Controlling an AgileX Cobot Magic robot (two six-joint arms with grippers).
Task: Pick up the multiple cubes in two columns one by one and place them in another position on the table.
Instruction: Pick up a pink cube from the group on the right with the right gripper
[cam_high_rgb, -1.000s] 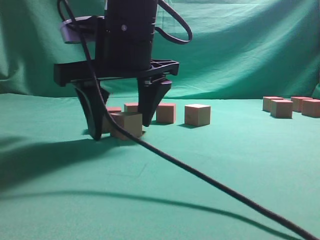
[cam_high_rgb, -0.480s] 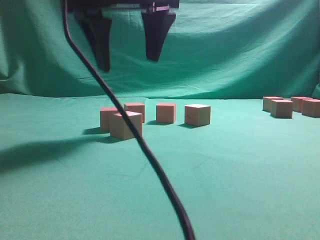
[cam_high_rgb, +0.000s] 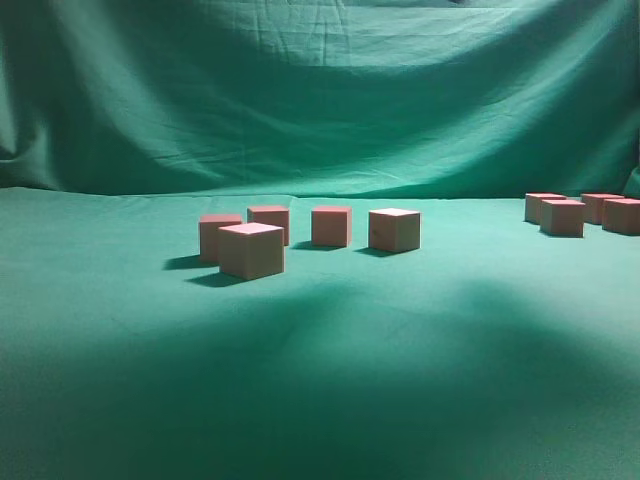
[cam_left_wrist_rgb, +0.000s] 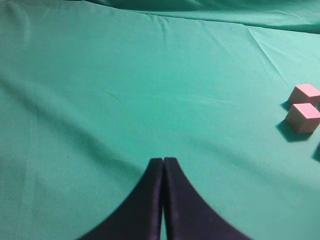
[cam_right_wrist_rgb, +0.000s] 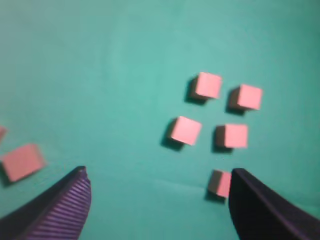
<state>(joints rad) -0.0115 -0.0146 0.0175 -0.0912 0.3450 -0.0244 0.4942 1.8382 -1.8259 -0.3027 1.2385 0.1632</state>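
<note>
**Green cloth, next cube to fetch**

Outside, we see five cubes (cam_high_rgb: 251, 250) mid-table (cam_high_rgb: 320, 400), four more far right. Our left gripper (cam_left_wrist_rgb: 163, 162) is pressed closed, empty. Our right gripper (cam_right_wrist_rgb: 157, 185) hangs wide, empty; we should centre over one cube before descending.

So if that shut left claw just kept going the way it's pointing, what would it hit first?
Probably only the green table. The left claw aims at bare cloth; the two cubes sit well off to its right, though depth is hard to judge.
</note>
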